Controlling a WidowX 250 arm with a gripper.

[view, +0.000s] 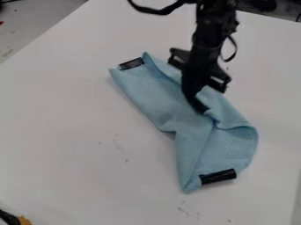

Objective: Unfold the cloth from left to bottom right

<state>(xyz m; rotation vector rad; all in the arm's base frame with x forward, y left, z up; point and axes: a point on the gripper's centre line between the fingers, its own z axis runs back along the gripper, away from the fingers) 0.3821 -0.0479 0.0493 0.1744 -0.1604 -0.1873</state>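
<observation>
At the near end of the cloth [153,94], the black strip [218,176] lies at the lower edge, just beside a narrow point. This end should be left to settle flat; pushing down toward it would likely bunch it up. From there a crease runs up to the middle, where the right side bulges in a loose, rounded fold. That fold looks like the slack to open: take only the top layer, lift it a little, and draw it low and slowly toward the bottom right, so that the layer beneath is not dragged along.

The hand [200,109] is farther up, at the rumpled middle of the cloth. Whether it is apart, together or clamped on the fabric, I cannot tell; a sure pinch would be worth having before any pull. Beyond it, the far end with its own black strip [131,63] lies at the upper left on the worktop [70,132], and a steady pull should keep it from skewing.

As for what is hard to make out: in the near left corner a black and orange thing [23,220] is cut off. The layers under the bulge are hidden, as is the fabric directly behind the hand. Farthest off, the arm [208,26] is cut by the top edge.
</observation>
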